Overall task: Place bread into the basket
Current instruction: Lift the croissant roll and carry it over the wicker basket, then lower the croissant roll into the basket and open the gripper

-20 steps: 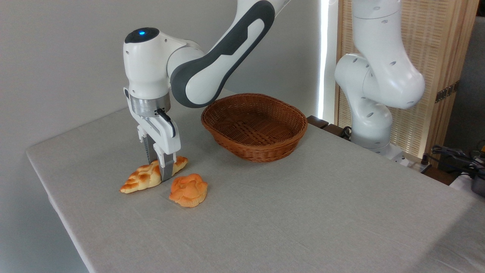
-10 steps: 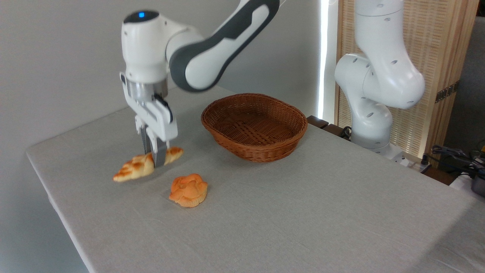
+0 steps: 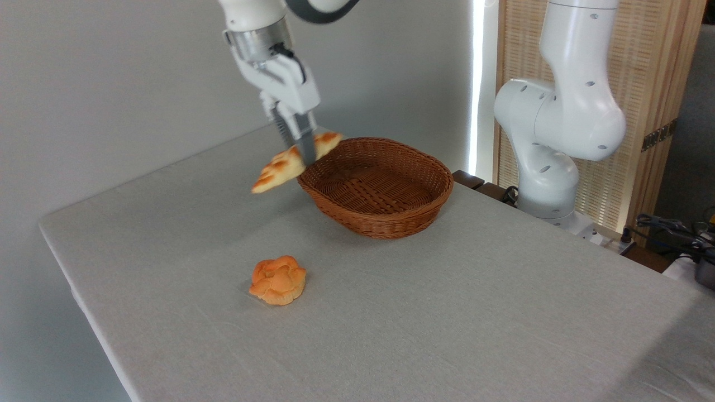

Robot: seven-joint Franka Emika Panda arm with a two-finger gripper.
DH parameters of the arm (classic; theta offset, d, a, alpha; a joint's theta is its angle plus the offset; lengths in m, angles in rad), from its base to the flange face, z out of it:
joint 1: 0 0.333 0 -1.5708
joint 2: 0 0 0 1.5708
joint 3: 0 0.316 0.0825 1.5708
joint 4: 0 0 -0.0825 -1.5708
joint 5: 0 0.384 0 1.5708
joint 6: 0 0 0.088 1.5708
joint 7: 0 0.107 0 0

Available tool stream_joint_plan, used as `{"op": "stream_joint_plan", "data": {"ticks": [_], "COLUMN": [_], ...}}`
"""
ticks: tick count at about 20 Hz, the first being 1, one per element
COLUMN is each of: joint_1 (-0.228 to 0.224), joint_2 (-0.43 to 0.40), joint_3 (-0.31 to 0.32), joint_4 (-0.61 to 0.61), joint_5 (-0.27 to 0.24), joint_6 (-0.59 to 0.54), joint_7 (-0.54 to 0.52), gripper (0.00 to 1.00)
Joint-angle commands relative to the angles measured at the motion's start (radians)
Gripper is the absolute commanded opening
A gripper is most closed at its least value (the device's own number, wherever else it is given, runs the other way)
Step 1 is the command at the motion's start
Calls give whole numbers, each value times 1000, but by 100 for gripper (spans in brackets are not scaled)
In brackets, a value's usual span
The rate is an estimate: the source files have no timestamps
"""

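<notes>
The gripper (image 3: 300,151) is closed on the bread (image 3: 294,161), fingers pinched narrow around the loaf's middle. The bread is held in the air, clear of the table (image 3: 424,312), tilted: left tip is pointed down and toward the left, right tip is raised. The right end of the loaf is seen at the left rim of the basket (image 3: 375,187), overlapping it in the view; whether it is above the rim or in front of it cannot be told. The rest of the loaf is seen left of the rim, against the tabletop behind it. The loaf is slightly blurred. It is pale yellow with brown patches and tapered ends.

The basket is set on the table toward the back, right of the gripper. It is oval, brown wicker, shallow, flared rim. Nothing is seen inside it but the woven bottom.

A round orange bun (image 3: 278,280) is laid on the table near the front left, well apart from the basket and from the held loaf. It is flower-shaped and untouched by the gripper.

The table is covered by a light grey cloth. The arm's wrist is cut off at the top of the frame; the white arm base (image 3: 550,167) is mounted at the right, beyond the table edge. A slatted wooden screen (image 3: 653,84) is placed behind the base. Cables (image 3: 670,229) are seen at the far right edge. A plain grey wall (image 3: 111,84) is behind the table.
</notes>
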Motion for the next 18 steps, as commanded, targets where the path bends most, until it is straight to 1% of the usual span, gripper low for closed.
{"op": "stream_joint_plan", "data": {"ticks": [1,2,3,4,7,8,10,12,13,14,15,16,18], "joint_1": [-45,-50,-51,-65,-100,-123,-137,-142,-145,-145,-148,-159,-160], "joint_2": [-137,-170,-186,-207,-216,-218,-218,-215,-213,-210,-207,-201,-187], "joint_3": [8,7,1,-1,-3,-3,-3,-4,-4,-4,-7,-9,-16], "joint_4": [-137,-179,-201,-230,-261,-275,-290,-299,-304,-312,-316,-316,-318], "joint_5": [-43,-46,-48,-60,-68,-74,-74,-77,-92,-106,-106,-108,-108], "joint_6": [-49,-49,-49,-50,-59,-59,-59,-58,-53,-44,-35,-9,23], "joint_7": [5,5,5,5,1,-4,-7,-7,-9,-27,-60,-88,-131], "gripper": [31,31,31,31,31,31,31,31,39,74,98,100,100]}}
